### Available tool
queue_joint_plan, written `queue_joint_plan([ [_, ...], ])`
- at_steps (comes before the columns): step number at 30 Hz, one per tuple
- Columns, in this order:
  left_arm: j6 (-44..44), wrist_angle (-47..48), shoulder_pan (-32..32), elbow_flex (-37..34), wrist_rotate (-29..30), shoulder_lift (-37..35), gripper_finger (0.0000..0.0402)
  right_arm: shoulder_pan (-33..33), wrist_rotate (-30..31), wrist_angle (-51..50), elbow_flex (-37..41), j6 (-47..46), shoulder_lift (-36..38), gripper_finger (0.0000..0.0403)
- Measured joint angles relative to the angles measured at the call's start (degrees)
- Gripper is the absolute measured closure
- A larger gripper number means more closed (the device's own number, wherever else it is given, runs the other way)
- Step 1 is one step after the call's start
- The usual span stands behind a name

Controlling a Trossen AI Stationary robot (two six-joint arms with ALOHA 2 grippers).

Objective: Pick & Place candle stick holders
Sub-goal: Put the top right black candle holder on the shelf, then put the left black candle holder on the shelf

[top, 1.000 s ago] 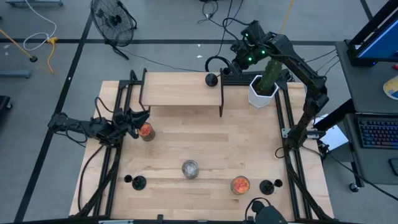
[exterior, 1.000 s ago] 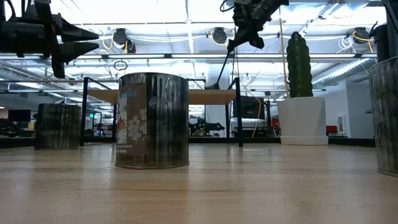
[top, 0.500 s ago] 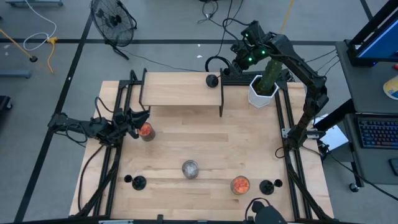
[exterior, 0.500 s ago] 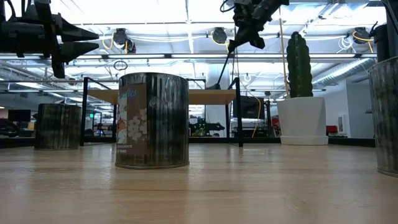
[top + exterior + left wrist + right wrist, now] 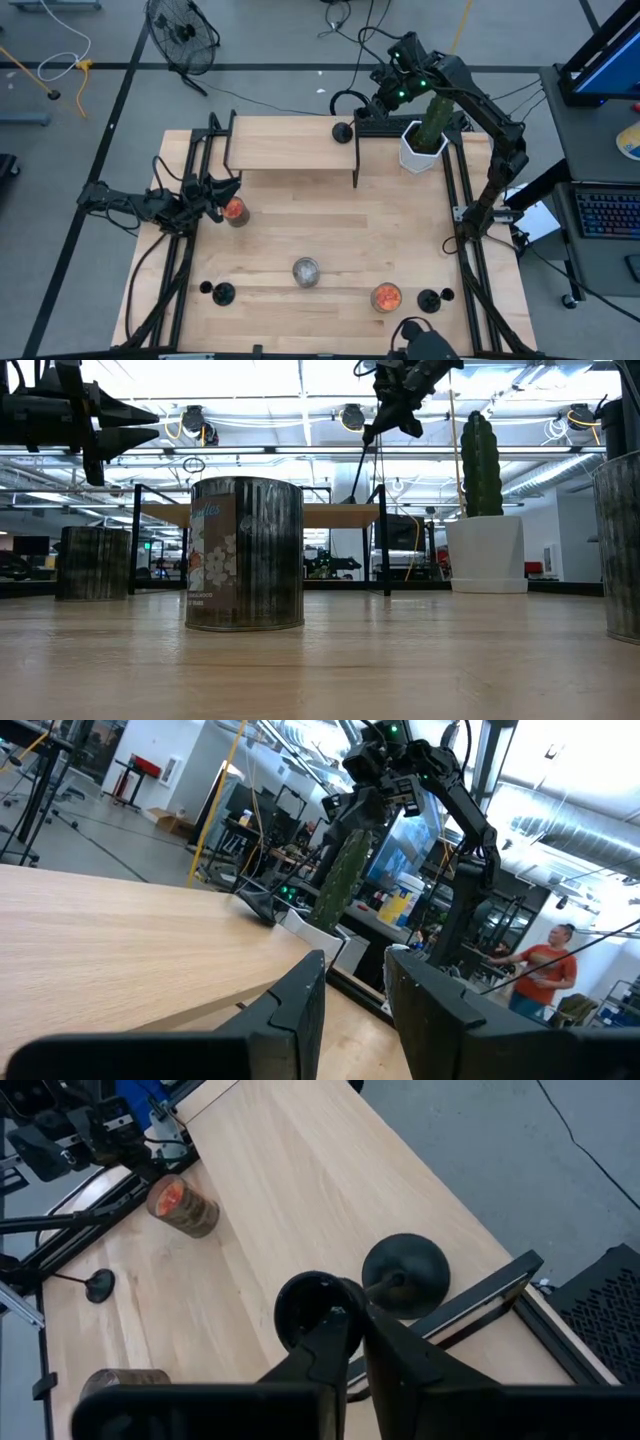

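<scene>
Release looks to be starting: over the last second the right gripper (image 5: 360, 1325) has barely moved, but its jaws have begun to ease apart. They sit nearly together on the candle stick holder (image 5: 342, 129), just under its cup, a light pinch at most. The holder is at the upper centre of the high view, on the right-hand end of the raised shelf (image 5: 290, 150). I judge this one as good as placed.

Its long axis runs from the disc base on the shelf up to the cup at the jaw tips. In the low view it leans up to the right instead of standing plumb, so it may rock when freed.

Two more holders (image 5: 222, 293) (image 5: 428, 299) wait along the bottom edge of the tabletop (image 5: 330, 225).

The left gripper (image 5: 355, 960) waits at the left, jaws slightly apart and empty
</scene>
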State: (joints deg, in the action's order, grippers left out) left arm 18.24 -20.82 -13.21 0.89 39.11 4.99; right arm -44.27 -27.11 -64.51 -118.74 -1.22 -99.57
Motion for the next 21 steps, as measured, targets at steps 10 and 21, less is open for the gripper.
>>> queue_joint_plan([
  [10,0.0,0.0,0.0,0.0,0.0,0.0,0.0289,0.1,3.1,2.1,0.0,0.4,0.0,0.0346],
  [21,0.0,0.0,0.0,0.0,0.0,0.0,0.0289,0.1,3.1,6.5,0.0,0.4,0.0,0.0308],
])
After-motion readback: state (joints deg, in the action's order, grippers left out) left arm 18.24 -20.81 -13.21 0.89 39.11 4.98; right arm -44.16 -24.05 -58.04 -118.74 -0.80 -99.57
